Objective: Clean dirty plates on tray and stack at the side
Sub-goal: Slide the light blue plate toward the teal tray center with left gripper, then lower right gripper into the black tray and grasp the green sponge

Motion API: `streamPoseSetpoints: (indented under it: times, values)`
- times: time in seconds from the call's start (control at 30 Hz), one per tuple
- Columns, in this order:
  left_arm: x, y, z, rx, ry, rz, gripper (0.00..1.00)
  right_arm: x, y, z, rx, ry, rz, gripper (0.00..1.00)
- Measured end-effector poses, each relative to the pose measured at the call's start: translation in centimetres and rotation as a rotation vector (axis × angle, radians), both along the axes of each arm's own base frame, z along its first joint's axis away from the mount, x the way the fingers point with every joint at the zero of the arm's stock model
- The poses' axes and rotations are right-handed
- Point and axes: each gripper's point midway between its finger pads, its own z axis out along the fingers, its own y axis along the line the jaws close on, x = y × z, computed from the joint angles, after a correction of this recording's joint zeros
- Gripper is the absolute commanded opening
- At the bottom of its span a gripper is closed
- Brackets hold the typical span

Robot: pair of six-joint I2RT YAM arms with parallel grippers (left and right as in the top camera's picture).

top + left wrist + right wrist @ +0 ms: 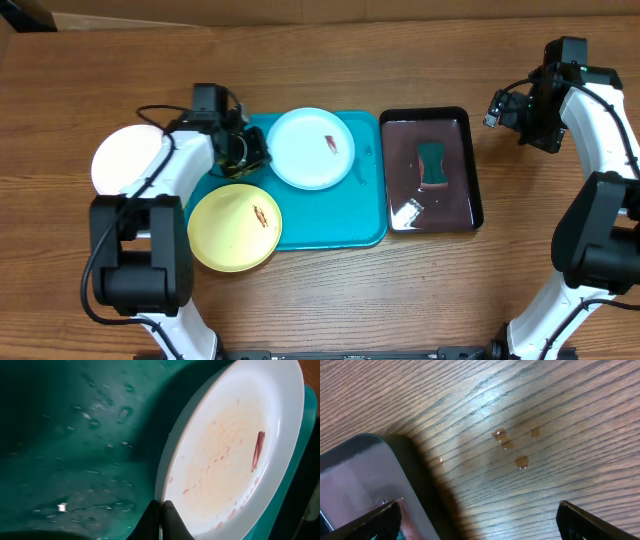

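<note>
My left gripper (160, 510) is narrow, its tips all but together at the near rim of the blue plate (225, 445). I cannot tell whether the rim is pinched between them or lies just beside them.

Seen from overhead, this gripper (258, 152) sits over the left part of the tray (365, 215). The blue plate (311, 148) lies directly to its right, flat and face up in the tray's far half. That is what the coming move turns on, I judge: the plate is on the inner side of my left hand, touching or nearly so. My right gripper (497, 108) is well apart from it, out past the black tray (476, 170).

The plate is round, so it has no long axis to line up with. Only its smear (257, 452) has one, a short streak on the half away from my left fingers. The tray's long axis runs side to side across the table (320, 60).

The yellow plate (235, 227) overhangs the tray's near left corner, smear up. The white plate (120, 160) lies on the table to the left, partly under my left arm.

My right gripper (479, 507) is spread wide and holds nothing. It hangs over bare wood and a few drops (507, 445) just beside the black tray's corner (405, 460). The sponge (432, 163) lies inside that tray.
</note>
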Motion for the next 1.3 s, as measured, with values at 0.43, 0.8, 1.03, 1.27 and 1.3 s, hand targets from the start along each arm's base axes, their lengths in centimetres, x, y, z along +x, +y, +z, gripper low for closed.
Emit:
streamPoseSetpoints:
  times: [0.43, 0.8, 1.03, 1.27, 1.3]
  values:
    - [-3.4, -3.5, -1.1, 0.073, 0.101, -0.081, 0.04, 0.0, 0.0, 0.0, 0.001, 0.001, 0.0, 1.0]
    - [-3.3, -1.7, -1.7, 0.186, 0.102, -0.041, 0.04, 0.0, 0.0, 0.0, 0.001, 0.0, 0.0, 1.0]
    - [-3.0, -1.5, -1.7, 0.198, 0.096, -0.03, 0.04, 0.0, 0.0, 0.0, 0.001, 0.0, 0.0, 1.0]
    - [-2.8, -1.5, -1.7, 0.202, 0.087, -0.027, 0.04, 0.0, 0.0, 0.0, 0.0, 0.0, 0.0, 1.0]
    - [-2.8, -1.5, -1.7, 0.202, 0.085, -0.027, 0.04, 0.0, 0.0, 0.0, 0.0, 0.0, 0.0, 1.0]
